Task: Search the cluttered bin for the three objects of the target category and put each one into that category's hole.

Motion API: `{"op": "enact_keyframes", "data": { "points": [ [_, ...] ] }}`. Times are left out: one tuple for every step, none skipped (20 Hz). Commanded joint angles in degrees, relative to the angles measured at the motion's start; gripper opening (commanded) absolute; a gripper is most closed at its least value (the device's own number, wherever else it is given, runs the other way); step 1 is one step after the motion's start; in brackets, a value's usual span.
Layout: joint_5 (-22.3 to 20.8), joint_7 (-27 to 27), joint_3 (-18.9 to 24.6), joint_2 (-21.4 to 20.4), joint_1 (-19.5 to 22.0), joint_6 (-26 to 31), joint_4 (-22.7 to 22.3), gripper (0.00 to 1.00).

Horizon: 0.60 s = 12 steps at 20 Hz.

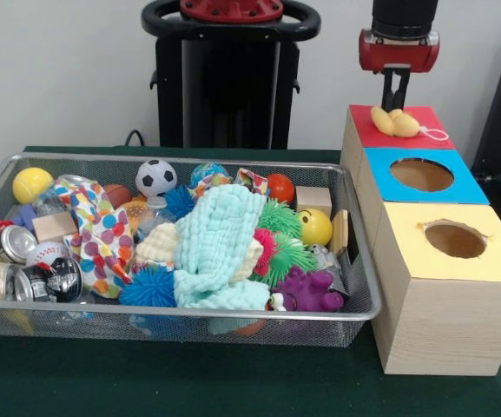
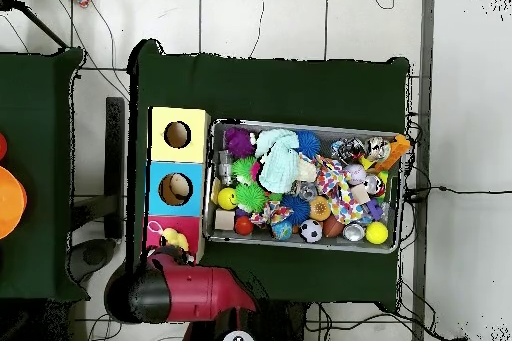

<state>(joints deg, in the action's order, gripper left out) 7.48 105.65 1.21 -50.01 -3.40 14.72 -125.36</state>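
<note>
We see the gripper [image 1: 397,102] hanging just above the red box [image 1: 359,132], its jaws close together with nothing held between them. Directly beneath the jaws a yellow plush toy [image 1: 393,122] lies on the red top; its long axis runs across the box, and a thin white cord trails from it toward the far side edge. We cannot tell whether it covers the red box's hole.

Next along the row from the jaws stands the blue box [image 1: 452,188], its round hole open; from overhead something pale shows inside it. Beyond that, farthest from the jaws in the row, the yellow box [image 1: 415,252] has an open hole with a ragged rim.

Off to the side of the jaws, on the green bench [image 1: 189,382], sits the wire bin [image 1: 233,318]. It is heaped with a mint cloth [image 1: 220,248], a soccer ball [image 1: 155,177], a yellow smiley ball [image 1: 315,227], a purple toy [image 1: 309,291], spiky balls, cans and a polka-dot cloth [image 1: 101,234].
</note>
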Motion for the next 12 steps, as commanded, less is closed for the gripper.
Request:
{"op": "enact_keyframes", "data": {
  "points": [
    [2.1,8.1,3.3,-1.4,1.1,6.7,2.6,0.00],
    [2.3,8.3,3.2,-1.7,1.0,7.2,2.4,0.00],
    [2.4,8.5,3.2,-2.0,0.9,7.9,2.2,0.00],
    [2.6,8.6,3.2,-2.2,0.9,8.3,2.0,0.00],
    [2.9,8.8,3.5,-2.6,1.0,8.9,1.6,0.00],
    [3.0,8.8,3.6,-2.8,1.0,9.2,1.4,0.00],
    [3.2,9.0,3.6,-3.2,0.9,9.6,1.0,0.00],
    [3.3,9.1,3.6,-3.5,0.8,10.0,0.8,0.00],
    [3.2,9.3,3.1,-3.8,0.4,10.6,0.8,0.00],
    [3.0,9.5,2.8,-4.1,0.1,11.0,0.8,0.00],
    [2.9,9.6,2.4,-4.3,-0.3,11.5,0.8,0.00],
    [2.8,9.7,2.3,-4.5,-0.4,11.6,0.8,0.00]
  ]
}}
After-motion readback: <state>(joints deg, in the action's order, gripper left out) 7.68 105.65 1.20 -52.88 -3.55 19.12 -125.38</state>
